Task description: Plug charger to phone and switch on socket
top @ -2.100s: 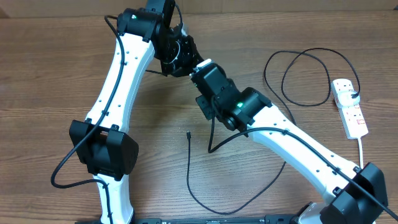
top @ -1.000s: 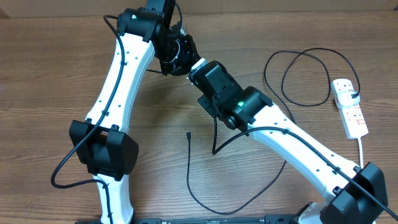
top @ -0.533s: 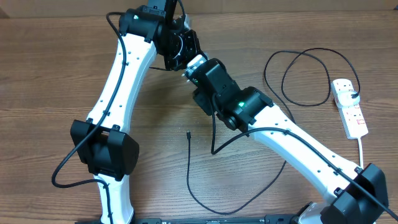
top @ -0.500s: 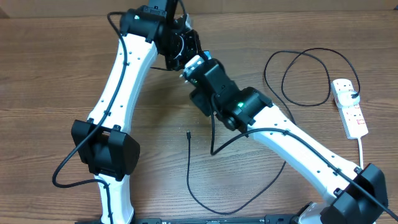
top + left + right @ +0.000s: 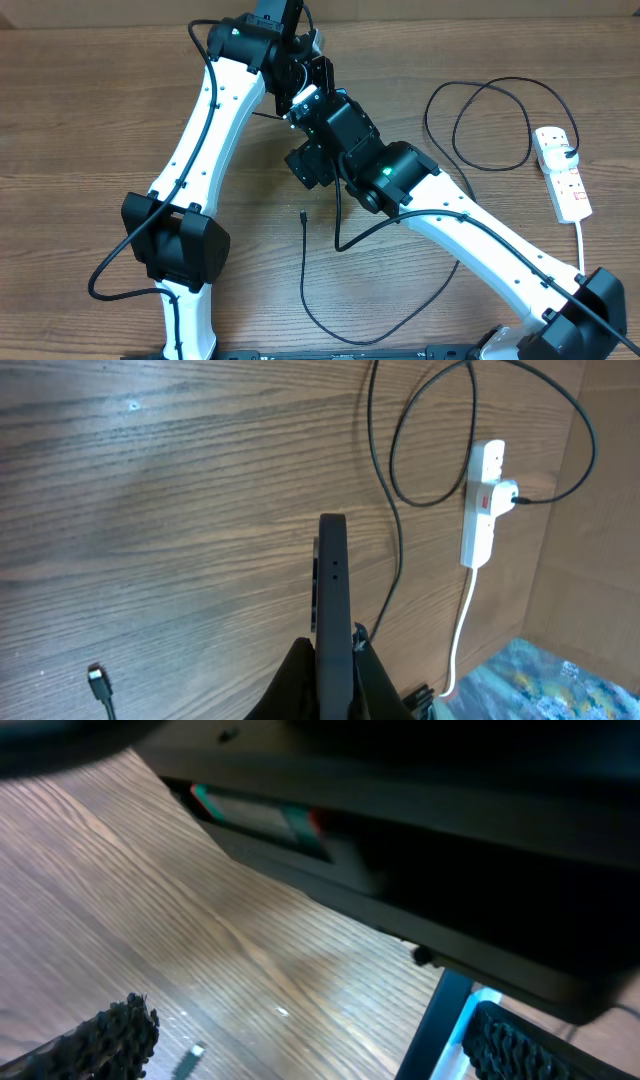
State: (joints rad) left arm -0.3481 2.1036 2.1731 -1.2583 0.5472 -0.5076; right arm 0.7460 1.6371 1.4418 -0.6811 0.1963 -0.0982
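Note:
My left gripper (image 5: 332,663) is shut on the phone (image 5: 332,575), which stands edge-on as a thin black slab above the table. In the overhead view the left gripper (image 5: 303,72) meets my right gripper (image 5: 300,104) at the back middle. The right gripper (image 5: 310,1045) is open, its ribbed fingers (image 5: 105,1038) far apart. The phone's black edge and cyan screen (image 5: 445,1020) show just inside the right finger. The charger's plug tip (image 5: 303,214) lies loose on the table, also in view as the plug tip (image 5: 97,677). Its cable (image 5: 480,120) loops to the socket (image 5: 562,172).
The socket (image 5: 483,500) lies at the right edge with its white cord (image 5: 583,245) trailing toward the front. The charger cable (image 5: 345,338) curves across the front middle beneath the right arm. A patterned blue cloth (image 5: 545,685) shows beyond the table edge.
The right gripper has opened wide and drawn back toward the left. The left gripper has closed on the phone and now holds it alone. The charger has not moved.

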